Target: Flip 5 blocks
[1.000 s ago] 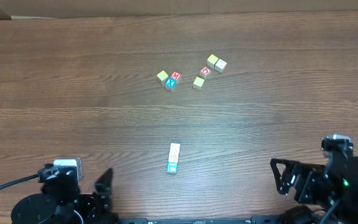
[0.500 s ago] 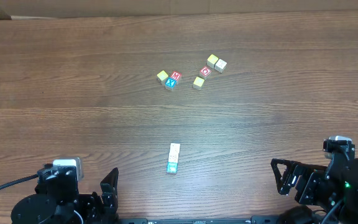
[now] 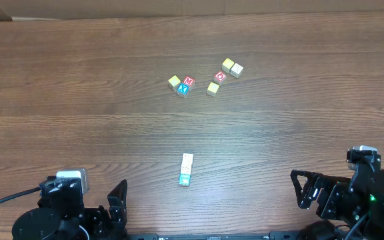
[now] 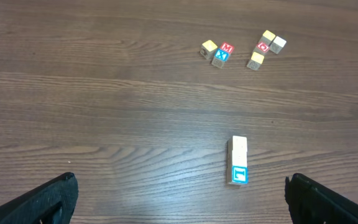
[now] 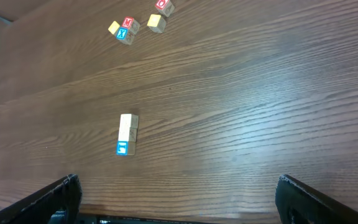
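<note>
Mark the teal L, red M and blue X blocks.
teal L block [image 4: 238, 176], left wrist view, on its printed L face.
red M block [image 4: 227, 48], left wrist view, on its top face.
blue X block [image 4: 221, 56], left wrist view, on its top face.

- A brown wooden table [image 3: 79, 80] filled nearly the whole view, its grain running left to right
- A paler tan strip [image 3: 245, 5] lay beyond the table's far edge
- Light fell soft and even across the wood
</note>
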Controlling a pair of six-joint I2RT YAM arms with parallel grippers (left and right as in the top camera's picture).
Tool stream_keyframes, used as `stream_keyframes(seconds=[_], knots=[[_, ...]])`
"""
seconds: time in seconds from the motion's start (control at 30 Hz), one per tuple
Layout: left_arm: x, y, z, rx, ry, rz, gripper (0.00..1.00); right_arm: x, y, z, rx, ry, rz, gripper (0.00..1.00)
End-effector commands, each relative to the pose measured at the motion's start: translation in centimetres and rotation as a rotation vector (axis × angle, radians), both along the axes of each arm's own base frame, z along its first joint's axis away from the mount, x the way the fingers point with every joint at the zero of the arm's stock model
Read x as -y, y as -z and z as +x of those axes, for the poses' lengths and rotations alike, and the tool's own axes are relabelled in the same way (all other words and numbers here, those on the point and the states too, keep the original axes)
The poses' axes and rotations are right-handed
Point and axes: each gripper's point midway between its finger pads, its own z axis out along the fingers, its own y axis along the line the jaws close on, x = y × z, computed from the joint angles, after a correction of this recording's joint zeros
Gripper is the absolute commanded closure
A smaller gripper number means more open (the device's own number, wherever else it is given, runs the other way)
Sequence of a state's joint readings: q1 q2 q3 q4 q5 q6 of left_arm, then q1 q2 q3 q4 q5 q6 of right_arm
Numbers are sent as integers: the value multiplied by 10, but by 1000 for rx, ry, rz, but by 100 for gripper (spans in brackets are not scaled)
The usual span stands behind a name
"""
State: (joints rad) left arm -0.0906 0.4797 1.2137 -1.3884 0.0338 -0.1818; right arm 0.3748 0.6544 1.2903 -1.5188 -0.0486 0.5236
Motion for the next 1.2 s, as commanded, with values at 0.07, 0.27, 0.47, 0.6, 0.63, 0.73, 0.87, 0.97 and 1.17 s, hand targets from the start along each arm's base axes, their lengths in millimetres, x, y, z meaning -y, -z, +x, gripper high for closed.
stream_keyframes(seconds=[0.07, 0.27, 0.47, 0.6, 0.63, 0.73, 0.87, 0.97, 1.17], knots=[[3, -1, -2, 6, 10, -17, 0, -1, -7, 0, 20, -5, 14, 0], [3, -1, -2, 6, 10, -17, 0, -1, -7, 0, 20, -5, 14, 0], [3, -1, -2, 6, 10, -17, 0, 15, -14, 16, 112, 79, -49, 0], [3, -1, -2, 6, 10, -17, 0, 17, -46, 30, 392, 36, -66, 0], [3, -1, -2, 6, 10, -17, 0, 17, -53, 30, 458, 34, -63, 0], [3, -1, -2, 6, 10, -17, 0, 25, -65, 28, 631, 70, -43, 0], [3, -1, -2, 6, 10, -17, 0, 38, -63, 28, 801, 162, -28, 0], [3, -1, -2, 6, 10, -17, 0, 39, -51, 34, 891, 175, -38, 0], [3, -1, -2, 6, 10, -17, 0, 24, -14, 64, 978, 104, -62, 0]])
